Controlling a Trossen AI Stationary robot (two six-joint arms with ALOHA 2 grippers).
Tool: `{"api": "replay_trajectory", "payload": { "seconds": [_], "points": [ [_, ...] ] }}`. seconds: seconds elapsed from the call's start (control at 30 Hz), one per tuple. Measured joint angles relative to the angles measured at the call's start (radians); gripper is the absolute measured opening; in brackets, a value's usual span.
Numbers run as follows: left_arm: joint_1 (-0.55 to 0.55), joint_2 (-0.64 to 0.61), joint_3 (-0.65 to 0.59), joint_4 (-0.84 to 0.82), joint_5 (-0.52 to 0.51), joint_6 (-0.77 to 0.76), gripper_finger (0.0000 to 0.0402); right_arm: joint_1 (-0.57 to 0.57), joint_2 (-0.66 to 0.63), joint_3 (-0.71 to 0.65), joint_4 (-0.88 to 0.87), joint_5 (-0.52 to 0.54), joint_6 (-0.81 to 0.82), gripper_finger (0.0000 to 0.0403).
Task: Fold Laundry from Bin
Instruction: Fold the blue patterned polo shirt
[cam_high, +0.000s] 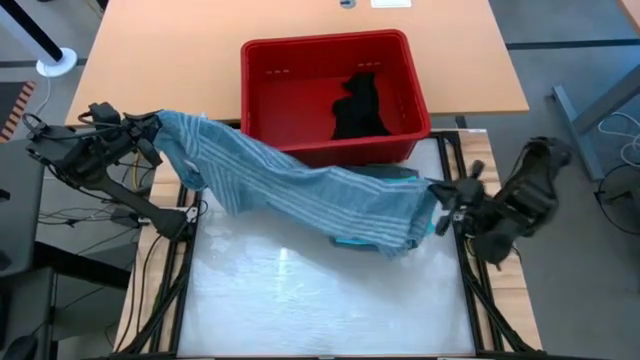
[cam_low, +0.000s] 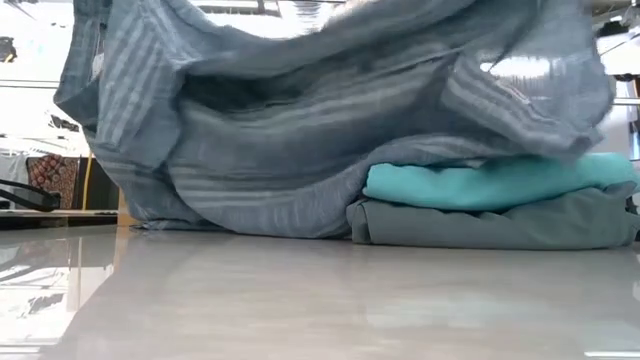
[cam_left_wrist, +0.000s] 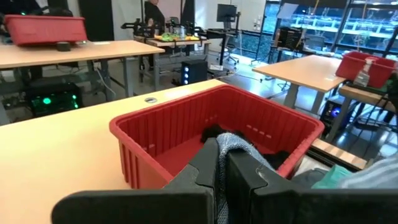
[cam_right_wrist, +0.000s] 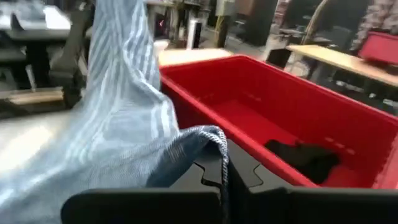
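Both grippers, left (cam_high: 152, 128) and right (cam_high: 440, 205), pinch the shirt (cam_high: 290, 185) taut (to spread it for folding) over the folded stack (cam_low: 495, 205).

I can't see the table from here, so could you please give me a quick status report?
Left gripper and right gripper shut on blue-grey striped shirt, stretched between them. Black garment in red plastic bin. Folded turquoise and grey-green garments beneath.

We count one red bin (cam_high: 270, 70); four garments: one striped shirt (cam_high: 300, 185), one turquoise piece (cam_low: 480, 185), one grey-green piece (cam_low: 480, 228), one black piece (cam_high: 360, 108) in the bin; two grippers, left gripper (cam_high: 150, 135) and right gripper (cam_high: 445, 205).
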Motion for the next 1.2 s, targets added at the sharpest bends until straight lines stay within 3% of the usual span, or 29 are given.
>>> {"api": "replay_trajectory", "payload": {
  "seconds": [0.33, 0.47, 0.57, 0.67, 0.77, 0.9, 1.03, 1.2],
  "points": [
    [0.000, 0.000, 0.000, 0.000, 0.007, -0.020, 0.0000, -0.038, 0.057, 0.001, 0.007, 0.019, -0.193, 0.0020],
    [0.000, 0.000, 0.000, 0.000, 0.095, -0.044, 0.0000, 0.025, 0.062, 0.007, 0.228, 0.054, -0.234, 0.0020],
    [0.000, 0.003, -0.012, 0.014, 0.289, -0.018, 0.0000, 0.118, 0.082, 0.018, 0.538, 0.043, -0.509, 0.0020],
    [0.000, 0.008, -0.052, 0.068, 0.619, 0.054, 0.0000, 0.187, 0.136, 0.018, 0.899, 0.040, -0.884, 0.0020],
    [0.000, 0.023, -0.112, 0.254, 0.980, 0.110, 0.0000, 0.246, 0.200, 0.015, 1.269, 0.007, -1.215, 0.0020],
    [-0.001, 0.075, -0.174, 0.607, 1.391, 0.180, 0.0000, 0.306, 0.285, 0.019, 1.737, -0.151, -1.610, 0.0020],
    [-0.001, 0.149, -0.185, 0.851, 1.599, 0.256, 0.0000, 0.345, 0.374, 0.023, 2.057, -0.252, -1.935, 0.0020],
    [-0.001, 0.222, -0.146, 0.919, 1.690, 0.289, 0.0000, 0.387, 0.450, 0.088, 2.177, -0.252, -2.130, 0.0020]
  ]
}}
